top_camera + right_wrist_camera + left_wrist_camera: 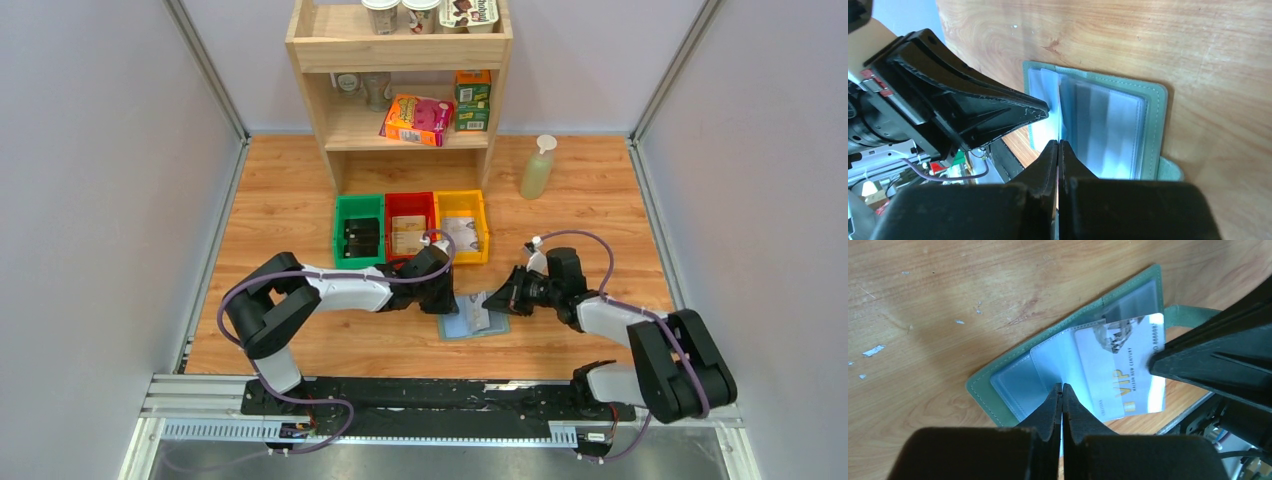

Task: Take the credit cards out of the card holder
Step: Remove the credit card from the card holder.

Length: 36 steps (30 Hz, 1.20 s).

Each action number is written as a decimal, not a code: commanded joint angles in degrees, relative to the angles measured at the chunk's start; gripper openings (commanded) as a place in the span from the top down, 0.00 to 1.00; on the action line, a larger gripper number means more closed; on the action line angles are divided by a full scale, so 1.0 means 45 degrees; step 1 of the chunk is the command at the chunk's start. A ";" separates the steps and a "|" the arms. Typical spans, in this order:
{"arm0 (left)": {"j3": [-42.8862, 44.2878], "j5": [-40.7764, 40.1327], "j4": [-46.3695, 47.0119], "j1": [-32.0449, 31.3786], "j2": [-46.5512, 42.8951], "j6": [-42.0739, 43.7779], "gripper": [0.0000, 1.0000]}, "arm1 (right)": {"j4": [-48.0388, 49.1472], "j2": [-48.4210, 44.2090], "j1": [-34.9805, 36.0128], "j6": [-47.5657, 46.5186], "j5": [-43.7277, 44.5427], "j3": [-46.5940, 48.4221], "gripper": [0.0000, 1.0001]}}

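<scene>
Left jaws fully closed, nothing seen between them. Their tips press on the clear sleeves on the left half of the open card holder (979,387). Right jaws closed too, pinching the edge of a pale card (1120,367) printed "VIP". In the right wrist view a thin sheet runs edge-on straight out from between the tips. The card lies tilted over the right half of the holder, one corner under a clear sleeve (1053,360), the rest raised above the holder. Holder is green outside, pale blue sleeves inside, lying flat and open on the wooden desk (290,200), closure tab (1193,315) poking out on one side. Left arm (340,290) and right arm (610,315) meet over it from either side, tips near each other. Behind the holder, touching side by side: green bin (338,230), red bin (410,197), yellow bin (484,225). Wooden shelf (400,50) behind the bins, with boxes and cups on it. Spray bottle (537,168) stands right of the shelf.
</scene>
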 commanded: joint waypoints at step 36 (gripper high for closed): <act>-0.4857 -0.0960 1.1293 -0.0428 -0.5475 -0.2651 0.36 | -0.0451 -1.2203 0.2246 0.6464 0.6528 -0.1524 1.00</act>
